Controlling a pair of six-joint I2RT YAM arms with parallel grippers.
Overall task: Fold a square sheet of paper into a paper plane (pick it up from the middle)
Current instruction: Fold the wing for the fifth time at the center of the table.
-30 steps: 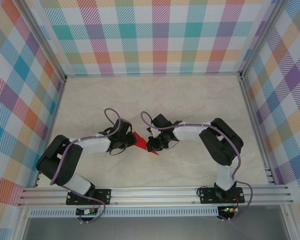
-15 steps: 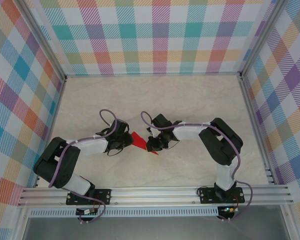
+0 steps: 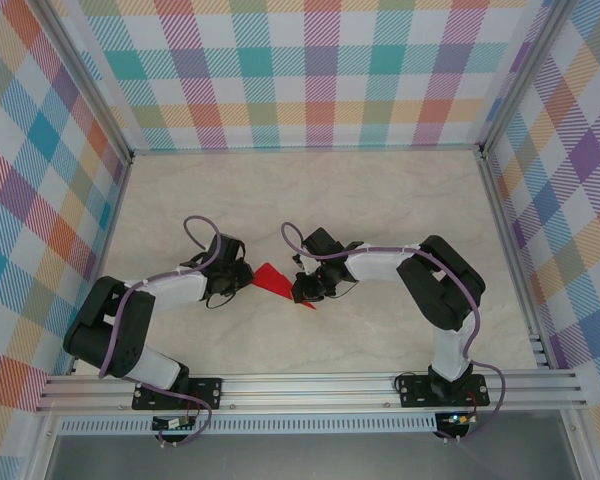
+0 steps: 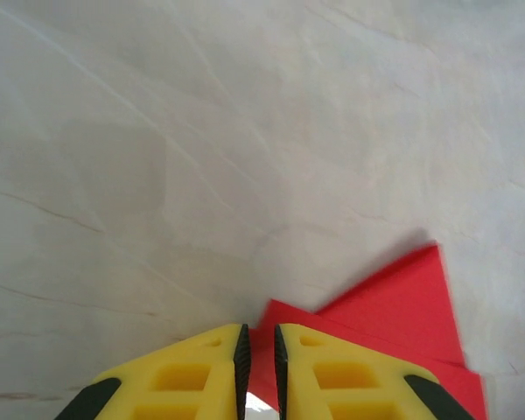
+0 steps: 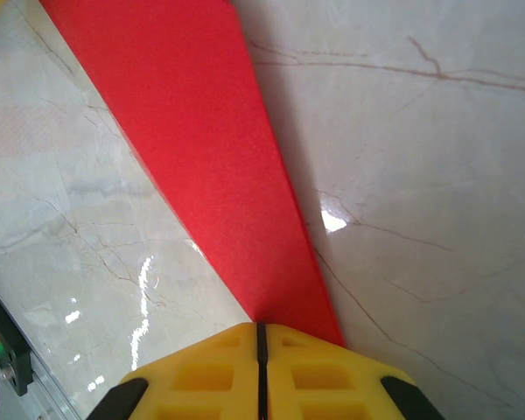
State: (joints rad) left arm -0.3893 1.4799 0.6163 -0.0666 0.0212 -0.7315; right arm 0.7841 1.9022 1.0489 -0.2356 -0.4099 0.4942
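Observation:
The red sheet of paper point(image 3: 273, 280) lies mid-table, folded into a narrow pointed wedge much like a paper plane. My right gripper point(image 3: 302, 290) is shut on its right end. In the right wrist view the red strip point(image 5: 201, 149) runs straight into the closed jaws of that gripper point(image 5: 259, 325). My left gripper point(image 3: 242, 277) sits at the paper's left tip. In the left wrist view its jaws point(image 4: 258, 331) stand a narrow gap apart over a layered corner of the paper point(image 4: 402, 297), with nothing pinched between them.
The pale marble tabletop point(image 3: 310, 190) has free room behind the arms. Plaid walls point(image 3: 310, 70) close in the back and both sides. An aluminium rail point(image 3: 310, 385) with both arm bases runs along the near edge.
My left arm has drawn back to the left, uncovering more of the paper's left tip. The paper and the right gripper have stayed put.

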